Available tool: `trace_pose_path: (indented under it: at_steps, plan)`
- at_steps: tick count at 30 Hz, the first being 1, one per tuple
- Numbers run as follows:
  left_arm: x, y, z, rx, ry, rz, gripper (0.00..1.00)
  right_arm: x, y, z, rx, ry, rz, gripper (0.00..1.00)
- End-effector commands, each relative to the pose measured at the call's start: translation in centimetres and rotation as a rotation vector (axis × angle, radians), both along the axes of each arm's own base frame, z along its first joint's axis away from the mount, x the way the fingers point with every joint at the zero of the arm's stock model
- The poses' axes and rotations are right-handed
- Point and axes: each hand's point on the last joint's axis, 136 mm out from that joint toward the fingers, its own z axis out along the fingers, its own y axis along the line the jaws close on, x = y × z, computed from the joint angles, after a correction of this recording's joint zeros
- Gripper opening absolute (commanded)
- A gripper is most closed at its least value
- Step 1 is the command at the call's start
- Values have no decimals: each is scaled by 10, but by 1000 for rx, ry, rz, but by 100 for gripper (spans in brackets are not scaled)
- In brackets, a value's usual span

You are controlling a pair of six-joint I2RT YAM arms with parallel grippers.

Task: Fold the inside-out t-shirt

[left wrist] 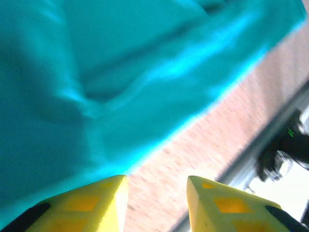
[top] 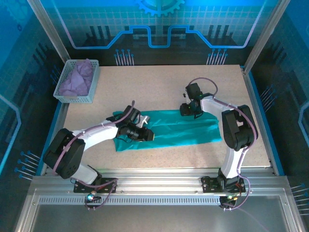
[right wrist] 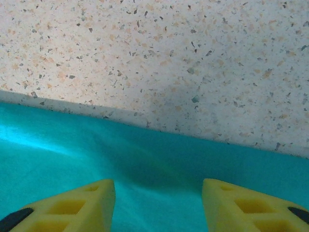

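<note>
The teal-green t-shirt (top: 178, 126) lies as a long folded strip across the middle of the table. My left gripper (top: 148, 136) hovers over the strip's left part near its front edge. In the left wrist view the left gripper (left wrist: 157, 193) is open, bare table showing between its yellow fingertips (left wrist: 96, 200) and the shirt (left wrist: 96, 82) beyond them. My right gripper (top: 188, 112) is at the shirt's far edge. It (right wrist: 158, 193) stands open just above the teal fabric (right wrist: 145, 164), with nothing pinched.
A grey basket (top: 91, 96) holding a lavender-purple cloth (top: 76, 79) stands at the back left corner. Bare speckled tabletop (top: 159, 87) stretches behind the shirt, and a metal rail (top: 159, 183) runs along the near edge.
</note>
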Motion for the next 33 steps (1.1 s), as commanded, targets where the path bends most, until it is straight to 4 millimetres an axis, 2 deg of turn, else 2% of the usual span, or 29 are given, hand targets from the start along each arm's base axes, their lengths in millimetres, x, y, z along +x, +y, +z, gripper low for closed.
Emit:
trace_pose_path:
  at_steps: [1,3,5,9,12,15,19,22,24,26,27,29,31,33]
  plan:
    - [-24,-14,47,-152,8,-73,48,-3,-8,23,-9,-38,-5,51]
    - [-15,-9,64,-146,-76,-48,53,-6,-8,27,-1,-46,-3,51]
    - [5,5,66,-87,-146,41,57,-8,-6,29,9,-51,-1,51]
    - [54,53,37,124,-190,302,58,-10,-2,31,17,-61,8,52]
    - [68,69,10,247,-181,351,58,-13,1,29,17,-52,17,52]
    - [56,62,-14,292,-124,284,57,-17,-1,29,4,-47,20,52]
    - [9,41,-35,280,-35,147,57,-23,-10,35,-25,-55,22,52]
    - [-11,32,-32,201,16,118,57,-26,-15,43,-30,-69,19,53]
    - [-8,32,-18,176,-34,125,58,-29,-11,47,-8,-74,31,53]
    - [3,38,-4,182,-110,154,60,-34,4,53,34,-90,77,53]
    - [11,44,3,193,-151,186,61,-38,19,58,64,-105,122,53]
    - [26,62,12,204,-192,277,61,-50,58,68,153,-146,243,52]
    - [42,93,14,209,-192,420,63,-74,115,82,279,-183,403,52]
    - [54,127,9,217,-178,556,68,-94,162,89,385,-184,515,50]
